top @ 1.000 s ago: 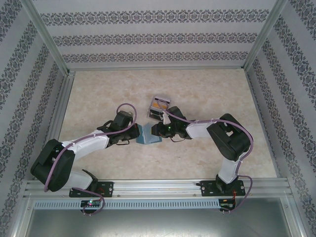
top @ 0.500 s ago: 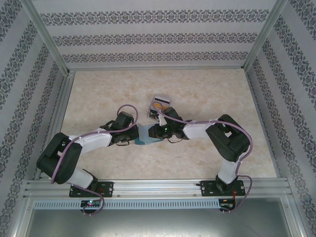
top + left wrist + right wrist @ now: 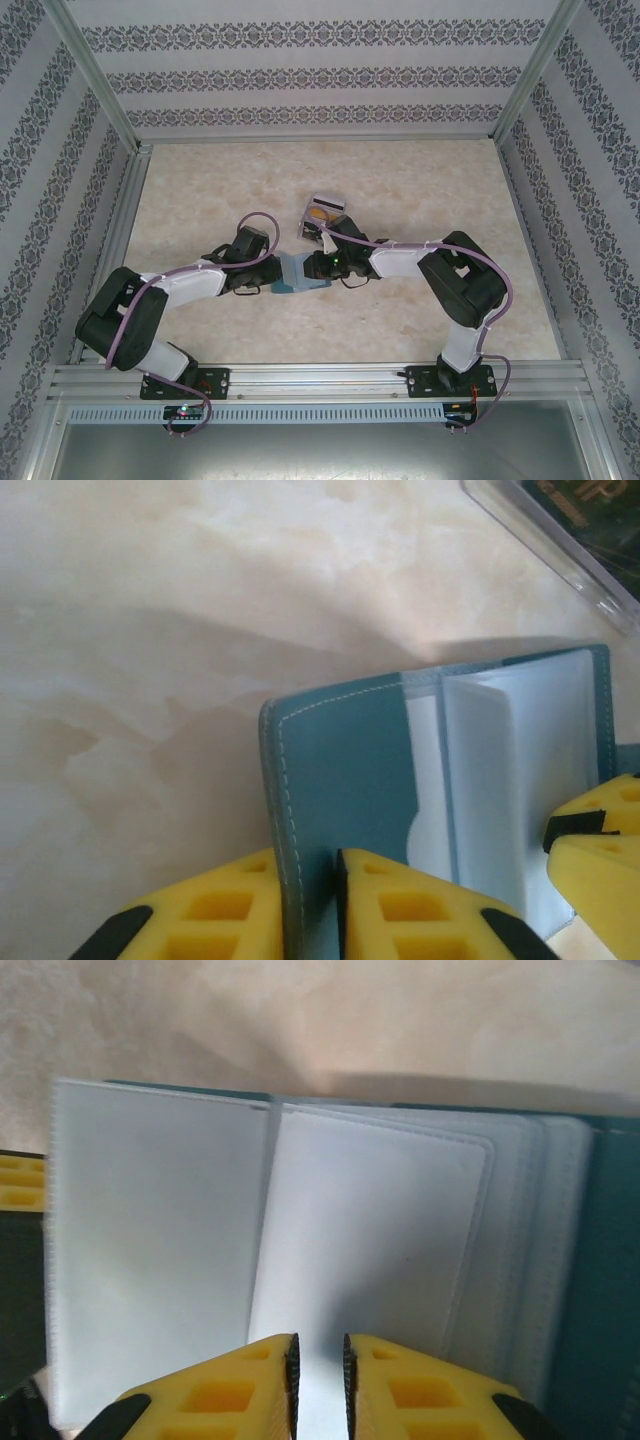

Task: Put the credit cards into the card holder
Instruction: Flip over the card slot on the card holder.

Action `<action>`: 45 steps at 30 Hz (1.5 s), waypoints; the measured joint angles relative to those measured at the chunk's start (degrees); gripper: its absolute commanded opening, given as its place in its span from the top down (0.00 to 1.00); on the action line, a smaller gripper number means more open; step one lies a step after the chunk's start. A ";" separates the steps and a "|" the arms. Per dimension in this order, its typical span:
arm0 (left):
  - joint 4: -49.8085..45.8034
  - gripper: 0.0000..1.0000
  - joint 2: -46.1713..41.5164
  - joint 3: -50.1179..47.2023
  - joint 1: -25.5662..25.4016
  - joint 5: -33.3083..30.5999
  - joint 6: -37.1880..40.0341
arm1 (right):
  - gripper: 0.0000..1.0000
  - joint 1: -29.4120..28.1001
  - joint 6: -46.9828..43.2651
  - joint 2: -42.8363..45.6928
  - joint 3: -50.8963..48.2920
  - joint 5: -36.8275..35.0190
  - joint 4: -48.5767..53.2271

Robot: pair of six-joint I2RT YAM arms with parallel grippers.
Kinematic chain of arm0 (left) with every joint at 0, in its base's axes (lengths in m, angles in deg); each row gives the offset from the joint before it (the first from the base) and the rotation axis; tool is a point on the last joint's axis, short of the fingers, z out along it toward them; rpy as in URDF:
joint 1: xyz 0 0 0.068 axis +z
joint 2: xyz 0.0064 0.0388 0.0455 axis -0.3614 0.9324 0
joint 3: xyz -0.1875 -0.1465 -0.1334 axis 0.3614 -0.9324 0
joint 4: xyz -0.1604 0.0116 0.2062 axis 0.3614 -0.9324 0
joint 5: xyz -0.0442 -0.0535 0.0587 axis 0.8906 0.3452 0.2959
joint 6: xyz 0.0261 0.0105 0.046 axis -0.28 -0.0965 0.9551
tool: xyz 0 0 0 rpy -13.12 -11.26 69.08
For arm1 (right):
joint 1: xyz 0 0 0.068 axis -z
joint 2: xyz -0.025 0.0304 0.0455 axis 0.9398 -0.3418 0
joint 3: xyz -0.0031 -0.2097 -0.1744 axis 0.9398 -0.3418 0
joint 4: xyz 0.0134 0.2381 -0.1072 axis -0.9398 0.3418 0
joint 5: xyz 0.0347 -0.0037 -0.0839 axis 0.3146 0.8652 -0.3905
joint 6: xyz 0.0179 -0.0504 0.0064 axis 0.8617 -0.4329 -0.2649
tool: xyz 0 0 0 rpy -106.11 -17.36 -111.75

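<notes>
Left arm (image 3: 185,285) shifted, card holder (image 3: 298,272) between left gripper (image 3: 308,905), right gripper (image 3: 318,1380)

Gold lettering stands on a dark card (image 3: 562,498) inside the clear box (image 3: 600,575); it is cut off and too blurred to read; nothing else carries legible text.

You have a clear box (image 3: 311,226) standing on the beige marbled table (image 3: 200,190), with patterned walls (image 3: 320,75) and aluminium rails (image 3: 320,380) around.
</notes>
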 measured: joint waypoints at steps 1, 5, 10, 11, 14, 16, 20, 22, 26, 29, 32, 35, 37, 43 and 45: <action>-0.70 0.75 -0.22 0.00 0.55 0.11 0.42 | 0.77 0.00 -0.42 0.00 0.02 -0.63 0.63; -3.23 0.70 -1.81 0.22 2.73 0.42 1.75 | 0.77 0.00 -1.46 0.00 0.26 -1.90 1.51; -5.79 0.67 -4.42 2.36 4.37 1.14 2.34 | 0.76 0.00 -2.32 0.02 0.50 -2.51 2.12; -6.19 0.67 -5.16 2.78 4.52 1.36 2.36 | 0.76 0.00 -2.32 0.02 0.55 -2.51 2.21; -6.60 0.67 -7.23 3.72 4.87 2.40 2.36 | 0.76 0.00 -2.32 0.02 0.55 -2.54 2.27; -6.51 0.67 -8.04 4.13 4.92 4.00 2.19 | 0.76 0.00 -2.32 0.02 0.55 -2.54 2.27; -5.86 0.71 -8.15 4.68 5.07 8.66 0.81 | 0.76 0.00 -2.32 0.17 0.57 -2.56 2.32; -4.42 0.75 -7.96 4.70 5.07 11.02 -0.50 | 0.76 0.00 -2.29 0.24 0.55 -2.67 2.38; -0.74 0.80 -6.36 4.70 5.07 13.90 -2.45 | 0.76 0.00 -2.25 0.35 0.55 -2.71 2.38; 1.53 0.81 -3.61 4.55 5.07 14.88 -3.21 | 0.76 0.00 -2.08 0.35 0.52 -2.67 2.25; 4.00 0.83 -0.26 3.67 5.07 15.54 -3.67 | 0.76 0.02 -2.05 0.35 0.52 -2.67 2.21; 5.05 0.85 2.73 2.25 5.07 15.47 -3.80 | 0.76 0.04 -1.81 0.46 0.52 -2.49 2.19; 5.14 0.86 4.15 1.44 5.07 15.21 -3.78 | 0.76 0.20 -1.62 0.85 0.35 -2.36 2.08; 5.86 0.82 5.99 1.05 5.07 14.69 -3.06 | 0.75 1.18 -0.81 2.75 -0.02 -1.77 2.03; 6.19 0.81 6.49 1.60 5.07 15.10 -2.84 | 0.75 1.33 -0.46 3.04 -0.02 -0.96 1.81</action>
